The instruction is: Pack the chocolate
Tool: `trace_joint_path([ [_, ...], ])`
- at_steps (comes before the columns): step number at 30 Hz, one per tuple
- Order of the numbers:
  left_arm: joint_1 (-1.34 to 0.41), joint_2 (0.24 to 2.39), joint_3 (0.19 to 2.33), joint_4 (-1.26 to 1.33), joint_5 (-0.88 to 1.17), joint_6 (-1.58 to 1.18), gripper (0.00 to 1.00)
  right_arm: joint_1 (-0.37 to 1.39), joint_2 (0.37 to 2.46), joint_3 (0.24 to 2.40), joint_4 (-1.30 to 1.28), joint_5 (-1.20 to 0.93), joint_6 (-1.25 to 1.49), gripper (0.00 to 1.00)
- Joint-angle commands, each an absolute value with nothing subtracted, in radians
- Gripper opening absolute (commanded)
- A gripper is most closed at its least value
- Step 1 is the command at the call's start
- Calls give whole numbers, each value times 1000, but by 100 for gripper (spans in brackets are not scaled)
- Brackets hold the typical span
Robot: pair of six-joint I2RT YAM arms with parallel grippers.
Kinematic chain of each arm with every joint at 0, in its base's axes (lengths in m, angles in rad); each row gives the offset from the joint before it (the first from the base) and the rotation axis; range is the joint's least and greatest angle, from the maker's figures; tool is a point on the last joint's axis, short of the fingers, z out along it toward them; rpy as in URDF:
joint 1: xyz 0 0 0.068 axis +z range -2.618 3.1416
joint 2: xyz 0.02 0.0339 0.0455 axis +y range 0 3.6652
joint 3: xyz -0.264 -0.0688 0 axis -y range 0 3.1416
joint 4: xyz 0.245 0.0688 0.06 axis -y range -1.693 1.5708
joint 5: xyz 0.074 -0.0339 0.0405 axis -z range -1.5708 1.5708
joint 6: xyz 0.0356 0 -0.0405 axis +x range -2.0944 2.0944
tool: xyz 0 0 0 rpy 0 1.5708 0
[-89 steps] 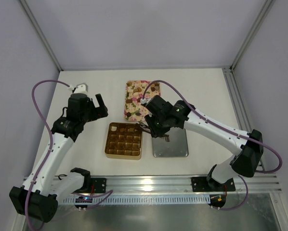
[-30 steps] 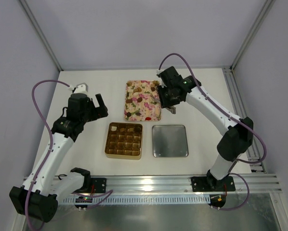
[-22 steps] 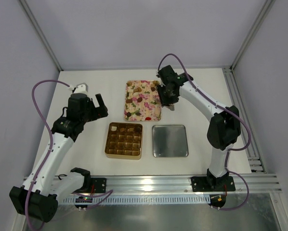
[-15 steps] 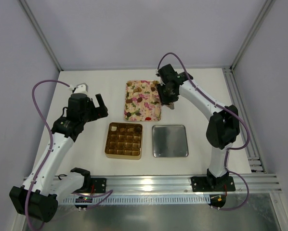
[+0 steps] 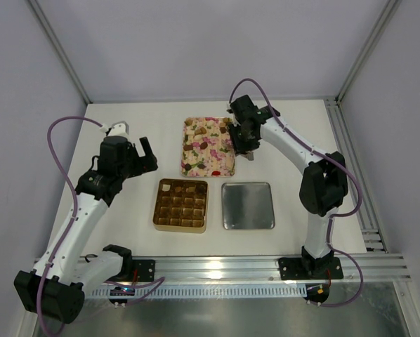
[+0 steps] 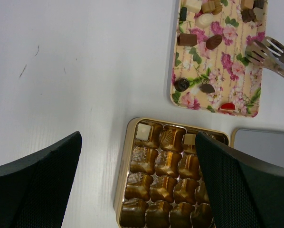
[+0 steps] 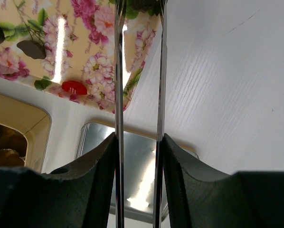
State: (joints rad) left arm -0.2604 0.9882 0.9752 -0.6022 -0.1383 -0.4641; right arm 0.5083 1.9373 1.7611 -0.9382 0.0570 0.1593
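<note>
While right gripper (image 7: 138, 159) clamps tongs (image 6: 260, 51) over tray (image 6: 241, 92), left gripper (image 5: 148, 155) gapes; chocolate (image 6: 213, 42) axes mixed.

Both arms wear white shells with black joints. A purple cable (image 5: 50, 140) loops beside the left arm (image 5: 73, 225), a second cable (image 5: 252, 79) over the right arm (image 5: 286, 142) at 1 o'clock. The left fingers (image 6: 37, 185) are black and finely textured.

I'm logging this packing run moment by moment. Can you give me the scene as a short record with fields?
left gripper: open, holding nothing, left of the flowered tray
right gripper: shut on metal tongs
tongs: tips over the flowered tray's right side
chocolate: loose pieces on the flowered tray; a white piece in a corner cell of the gold box
silver tray: right of the gold box
</note>
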Motion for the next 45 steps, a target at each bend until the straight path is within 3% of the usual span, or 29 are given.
trace_joint_path([
  [1, -259, 986, 976, -589, -147, -463, 100, 503, 1922, 1753, -910, 58, 149, 43],
  [18, -261, 986, 979, -589, -147, -463, 100, 503, 1910, 1710, -904, -26, 155, 42],
  [25, -261, 980, 977, -589, -150, -465, 100, 503, 1891, 1712, -900, -35, 163, 34],
  [45, -259, 979, 977, -589, -149, -463, 100, 505, 1796, 1743, -916, -52, 192, 33],
])
